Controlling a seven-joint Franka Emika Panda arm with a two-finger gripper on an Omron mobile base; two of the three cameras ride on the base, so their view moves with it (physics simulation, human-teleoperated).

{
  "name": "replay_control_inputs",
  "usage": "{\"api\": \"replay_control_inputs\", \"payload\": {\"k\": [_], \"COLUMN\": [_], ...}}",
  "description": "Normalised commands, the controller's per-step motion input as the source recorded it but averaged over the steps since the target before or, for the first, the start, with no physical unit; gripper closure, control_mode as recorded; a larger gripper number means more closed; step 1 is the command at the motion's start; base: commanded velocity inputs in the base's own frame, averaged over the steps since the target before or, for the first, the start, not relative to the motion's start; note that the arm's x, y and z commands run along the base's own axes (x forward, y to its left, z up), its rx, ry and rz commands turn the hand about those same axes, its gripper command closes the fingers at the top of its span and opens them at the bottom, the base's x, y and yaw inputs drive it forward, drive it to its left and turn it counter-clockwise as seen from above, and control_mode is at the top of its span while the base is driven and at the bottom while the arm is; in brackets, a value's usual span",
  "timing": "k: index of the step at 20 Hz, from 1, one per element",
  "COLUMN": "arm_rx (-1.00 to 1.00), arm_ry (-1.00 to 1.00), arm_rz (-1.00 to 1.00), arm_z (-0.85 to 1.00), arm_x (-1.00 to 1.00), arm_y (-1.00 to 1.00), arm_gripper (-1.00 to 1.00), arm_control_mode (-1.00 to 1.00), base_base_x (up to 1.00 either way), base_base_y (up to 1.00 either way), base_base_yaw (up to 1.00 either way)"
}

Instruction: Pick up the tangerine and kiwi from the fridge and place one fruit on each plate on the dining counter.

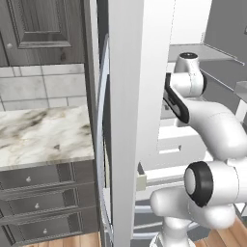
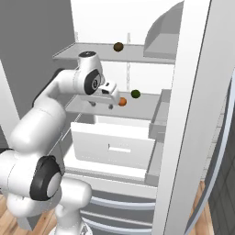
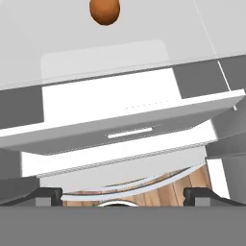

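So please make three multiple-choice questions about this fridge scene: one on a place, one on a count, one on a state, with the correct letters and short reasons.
1. Where does the small round orange tangerine lie?
A. on the middle grey fridge shelf
B. in the white drawer
C. on the wooden floor

2. How many small round fruits lie on the fridge shelves?
A. one
B. three
C. five

3. What is the state of the robot's hand?
A. shut on the tangerine
B. open, holding nothing
C. shut and empty

Answers: 1 A, it rests on the shelf above the drawer. 2 B, the tangerine, a dark green ball beside it, and a brown ball one shelf up. 3 B, the fingertips stand wide apart.
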Motion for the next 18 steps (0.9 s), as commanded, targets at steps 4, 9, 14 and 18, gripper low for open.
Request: {"api": "replay_control_inputs", "payload": {"k": [4, 9, 14, 18], "arm_rx": [0.00, 0.00, 0.00, 0.00], "arm_ry": [0.00, -0.10, -0.20, -0.21], "arm_rz": [0.00, 0.00, 0.00, 0.00], "arm_z": [0.00, -0.16, -0.19, -0.04], "arm_x": [0.27, 0.29, 0.06, 0.07], "arm_y": [0.00, 0.00, 0.00, 0.00], "arm_gripper": [-1.00, -1.00, -1.00, -1.00], "arm_control_mode": [-1.00, -1.00, -1.00, -1.00], "base_base_x": [0.00, 0.00, 0.00, 0.00], "base_base_y": [0.00, 0.00, 0.00, 0.00], "base_base_yaw": [0.00, 0.00, 0.00, 0.00]}}
